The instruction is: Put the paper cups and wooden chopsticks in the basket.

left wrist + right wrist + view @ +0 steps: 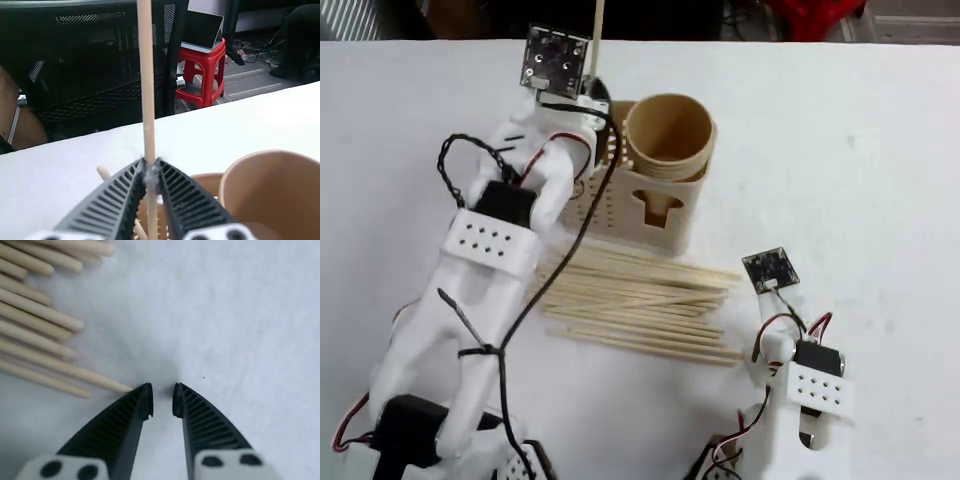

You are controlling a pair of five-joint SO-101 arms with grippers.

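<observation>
Wooden chopstick (145,75) upright in left pincer (150,169) over basket (660,228) rim.

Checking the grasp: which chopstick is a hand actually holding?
The chopstick standing upright, pinched in the left hand beside the paper cup; those in the pile lie flat on the table, ungripped.

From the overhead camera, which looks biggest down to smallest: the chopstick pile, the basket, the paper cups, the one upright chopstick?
Largest, about alike: chopstick pile and basket, which the left arm partly hides.
Then the paper cups.
Smallest: the upright chopstick, cut off by the picture's edge.
</observation>
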